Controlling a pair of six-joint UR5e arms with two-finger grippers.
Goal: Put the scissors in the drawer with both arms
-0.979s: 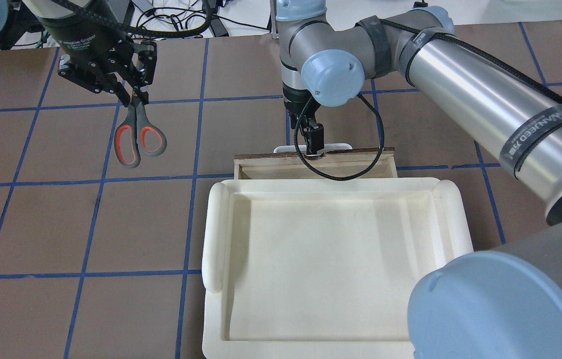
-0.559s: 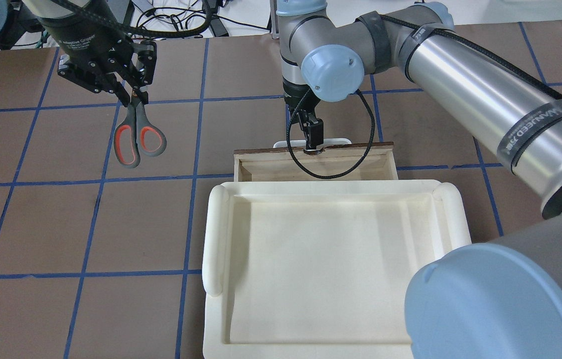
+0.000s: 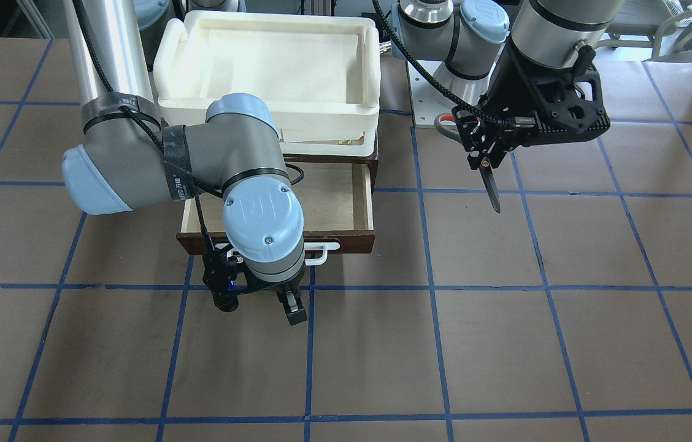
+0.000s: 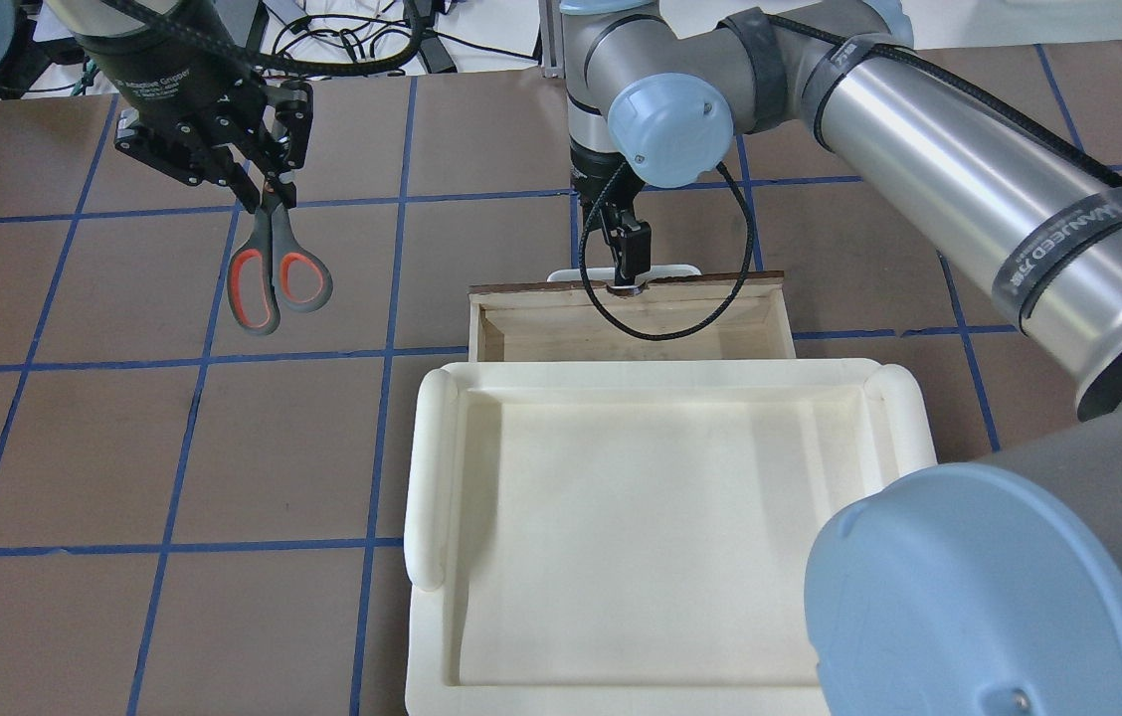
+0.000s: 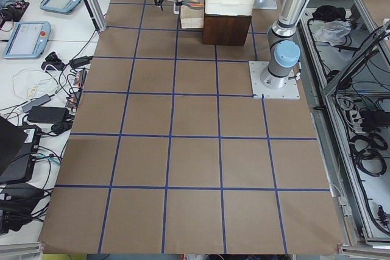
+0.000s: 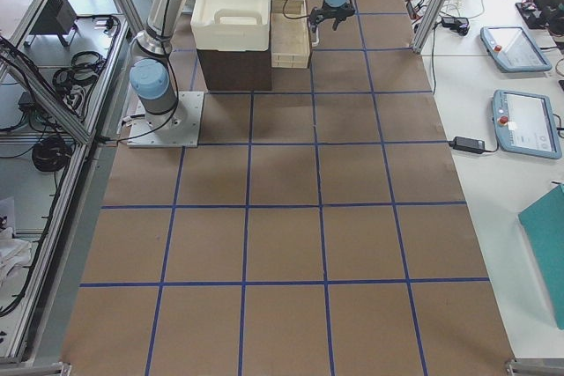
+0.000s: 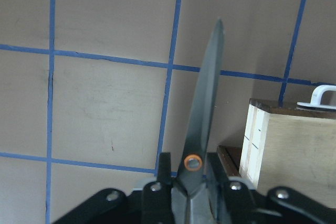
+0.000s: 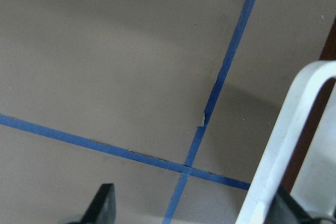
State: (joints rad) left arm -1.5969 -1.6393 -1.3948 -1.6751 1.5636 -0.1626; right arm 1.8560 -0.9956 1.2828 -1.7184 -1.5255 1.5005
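Observation:
The scissors (image 4: 278,278) hang from my left gripper (image 4: 263,194), which is shut on them at the pivot. It holds them above the table, left of the drawer. In the left wrist view the blades (image 7: 205,114) point away, closed. The dark brown drawer (image 4: 541,333) stands partly pulled out and its pale interior (image 3: 346,196) is empty. My right gripper (image 4: 629,273) is at the white bar handle (image 4: 680,269) on the drawer front. Its fingers are spread, and the handle (image 8: 283,145) lies against the right finger.
A cream-white plastic tray (image 4: 427,477) sits on top of the cabinet that houses the drawer. Brown table surface with a blue tape grid spreads all around. My right arm (image 3: 223,153) reaches over the drawer's left half in the front-facing view.
My right gripper has drawn the handle away from the cabinet, so the drawer is out a little further and shows more interior. The left gripper and scissors have not moved.

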